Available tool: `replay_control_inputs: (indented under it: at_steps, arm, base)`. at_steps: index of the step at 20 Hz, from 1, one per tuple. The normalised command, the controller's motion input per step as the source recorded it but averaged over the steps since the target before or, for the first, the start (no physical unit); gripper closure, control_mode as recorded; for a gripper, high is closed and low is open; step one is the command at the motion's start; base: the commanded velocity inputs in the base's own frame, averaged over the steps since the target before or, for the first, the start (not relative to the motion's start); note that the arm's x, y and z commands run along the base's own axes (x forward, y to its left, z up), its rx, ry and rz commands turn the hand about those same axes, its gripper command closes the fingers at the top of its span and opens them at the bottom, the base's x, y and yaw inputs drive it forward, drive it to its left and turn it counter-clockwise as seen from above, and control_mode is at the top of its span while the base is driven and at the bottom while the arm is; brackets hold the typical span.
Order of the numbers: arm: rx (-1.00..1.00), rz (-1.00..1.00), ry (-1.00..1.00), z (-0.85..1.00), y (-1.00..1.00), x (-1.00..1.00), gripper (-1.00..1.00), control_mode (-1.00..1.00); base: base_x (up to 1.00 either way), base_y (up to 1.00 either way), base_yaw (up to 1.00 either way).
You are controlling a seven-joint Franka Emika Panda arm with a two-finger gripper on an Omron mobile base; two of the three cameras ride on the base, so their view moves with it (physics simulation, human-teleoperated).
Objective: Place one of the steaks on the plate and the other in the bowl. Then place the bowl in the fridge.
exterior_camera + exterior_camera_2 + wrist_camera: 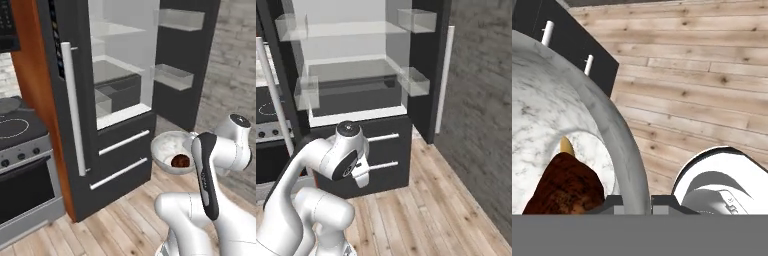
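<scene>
Fridge stood tall, dark grey, w/ its upper door open on clear shelves and silver bar handles on the drawers below. Bowl, mottled whitish-grey, was held up in front of the drawers above the wood floor, brown steak inside. Stove sat left of the fridge. Arm bent low; hand was clamped shut on the bowl's rim.

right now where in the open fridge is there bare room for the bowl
The white ledge above the drawers and the glass shelf over the dark bins look bare. The door bins are narrow. The gripper grips the bowl, steak inside.
</scene>
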Motion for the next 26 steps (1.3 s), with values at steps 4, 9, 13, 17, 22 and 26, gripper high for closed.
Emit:
replay_control_inputs:
  at_steps: [4, 9, 13, 17, 22, 26]
  arm:
    - [0.0, 0.0, 0.0, 0.0, 0.0, 0.0, 1.0, 1.0]
    - [0.0, 0.0, 0.0, 0.0, 0.0, 0.0, 1.0, 1.0]
    - [0.0, 0.0, 0.0, 0.0, 0.0, 0.0, 1.0, 1.0]
    - [0.0, 0.0, 0.0, 0.0, 0.0, 0.0, 1.0, 1.0]
    - [0.0, 0.0, 0.0, 0.0, 0.0, 0.0, 1.0, 1.0]
    - [0.0, 0.0, 0.0, 0.0, 0.0, 0.0, 1.0, 1.0]
  base:
    - [0.3, -0.79, 0.63]
    - [0.21, -0.74, 0.59]
    - [0.19, -0.19, 0.46]
    - [0.34, -0.23, 0.35]
    - [0.35, -0.37, 0.07]
    - [0.61, -0.48, -0.02]
